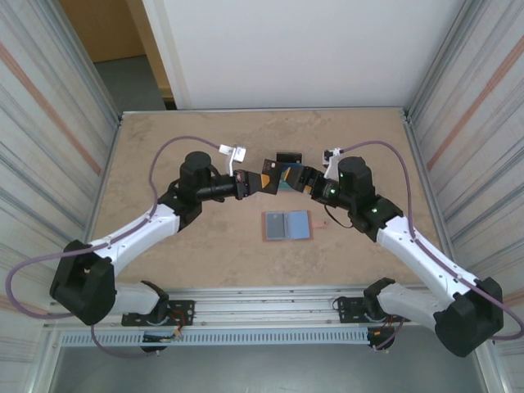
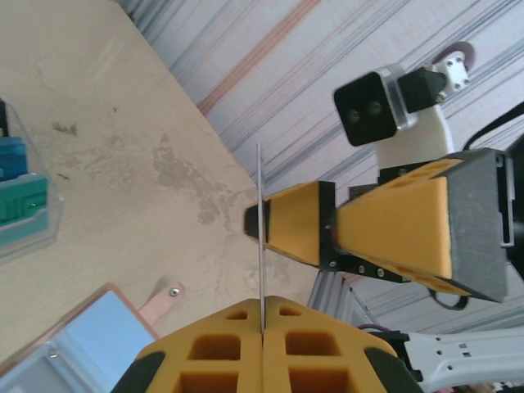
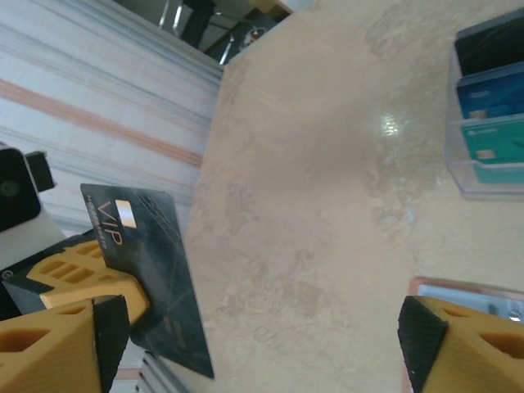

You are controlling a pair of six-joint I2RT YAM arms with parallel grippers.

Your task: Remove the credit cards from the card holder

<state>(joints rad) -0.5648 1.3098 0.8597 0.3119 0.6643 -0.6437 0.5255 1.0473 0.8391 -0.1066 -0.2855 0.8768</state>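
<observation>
step: handoff in mid-air. I'm passing a black card [image 3: 151, 270] from one tool to the other, above the counter [image 1: 188, 147]

left tool [image 2: 262, 327]: pressed together and pinching the card by its bottom edge; in the left wrist view I'm seeing the card edge-on, standing straight up out of the fingers

right tool [image 3: 262, 336]: spread wide, fingers sitting either side of the card but not gripping it, one tip right beside the card face

holder [image 1: 286, 225]: lying open and flat on the counter, just in front of where the tools are meeting. Can't tell from here if anything's left in its pockets

rack [image 3: 483, 184]: clear one further back, with black, blue and teal cards [image 3: 491, 90] standing in it

next move, my guess: I'm thinking the right tool needs to back straight off without brushing the card, then the left swings over to the rack and drops the card into a free slot

watch out: it's a thin edge grip, so the card could pivot if I'm bumping it on the way
</observation>
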